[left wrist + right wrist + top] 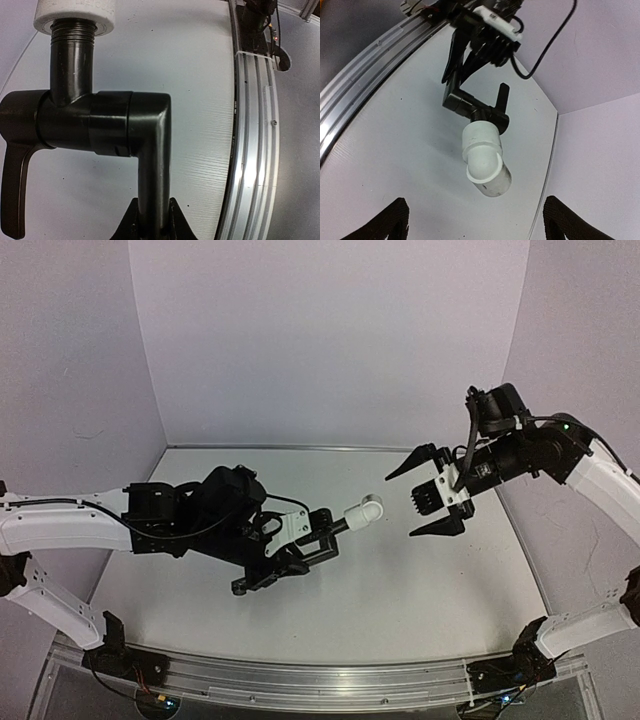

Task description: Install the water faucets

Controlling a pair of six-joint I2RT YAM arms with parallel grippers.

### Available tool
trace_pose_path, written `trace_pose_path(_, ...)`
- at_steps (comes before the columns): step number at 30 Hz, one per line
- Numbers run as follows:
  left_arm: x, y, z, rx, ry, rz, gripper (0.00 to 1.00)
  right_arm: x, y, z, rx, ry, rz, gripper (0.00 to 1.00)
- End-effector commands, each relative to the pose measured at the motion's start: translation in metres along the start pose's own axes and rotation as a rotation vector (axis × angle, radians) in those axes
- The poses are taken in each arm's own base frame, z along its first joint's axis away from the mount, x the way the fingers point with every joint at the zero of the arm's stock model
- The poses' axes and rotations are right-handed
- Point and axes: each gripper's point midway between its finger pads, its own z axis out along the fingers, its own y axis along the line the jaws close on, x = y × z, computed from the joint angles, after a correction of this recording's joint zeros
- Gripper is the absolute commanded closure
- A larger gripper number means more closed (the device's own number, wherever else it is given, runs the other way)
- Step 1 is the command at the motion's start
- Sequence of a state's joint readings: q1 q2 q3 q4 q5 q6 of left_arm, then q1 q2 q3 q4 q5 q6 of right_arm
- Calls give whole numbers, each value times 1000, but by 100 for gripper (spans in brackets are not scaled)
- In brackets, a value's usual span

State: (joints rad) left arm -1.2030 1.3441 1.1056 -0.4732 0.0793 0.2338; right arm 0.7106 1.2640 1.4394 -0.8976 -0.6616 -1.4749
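My left gripper [322,540] is shut on the spout of a black L-shaped faucet [335,528] and holds it above the white table, pointing right. A white elbow fitting [363,510] sits on the faucet's threaded end. In the left wrist view the black pipe [152,150] runs up from between my fingertips [150,222], with a lever handle [14,190] at left and the fitting [75,15] at top. My right gripper [412,500] is wide open, level with the fitting and a short way right of it. In the right wrist view [477,220] the fitting [485,160] hangs between the spread fingers, untouched.
An aluminium rail [320,680] runs along the near table edge and also shows in both wrist views, left [255,150] and right [365,75]. Lilac walls [330,340] close in the table at the back and sides. A black cable [545,45] loops off the left arm.
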Motion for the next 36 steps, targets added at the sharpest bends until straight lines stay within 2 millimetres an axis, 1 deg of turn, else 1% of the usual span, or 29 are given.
trace_pose_path(1, -67, -11, -32, 97, -212, 0, 100, -2, -5, 6, 32, 15, -179, 10)
trace_pose_path(7, -74, -22, -33, 161, -236, 7, 100, -2, 2, 23, -10, -4, -150, 13)
trace_pose_path(10, -76, -25, -33, 181, -237, 9, 100, -3, 1, 28, -4, -14, -135, 16)
trace_pose_path(12, -77, -25, -31, 184, -239, 11, 100, -5, -2, 31, 3, -24, -106, 20)
trace_pose_path(15, -79, -22, -32, 167, -253, 17, 100, -9, -10, 33, 7, -43, -14, 30)
trace_pose_path(17, -80, -18, -32, 139, -261, 21, 100, -9, -13, 35, 6, -46, 36, 38)
trace_pose_path(18, -79, -15, -32, 120, -262, 23, 100, -10, -13, 35, 5, -47, 58, 44)
trace_pose_path(23, -80, -2, -32, 38, -276, 45, 100, -8, -6, 37, -19, -44, 108, 65)
trace_pose_path(25, -80, 4, -32, 5, -282, 55, 100, -6, -5, 38, -26, -38, 148, 71)
trace_pose_path(31, -80, 22, -31, -129, -289, 100, 100, -6, -12, 43, -41, -37, 318, 79)
trace_pose_path(33, -79, 31, -31, -208, -281, 120, 100, -3, -15, 48, -53, -33, 431, 80)
trace_pose_path(36, -82, 36, -30, -307, -281, 186, 100, 2, -18, 57, -73, -14, 597, 81)
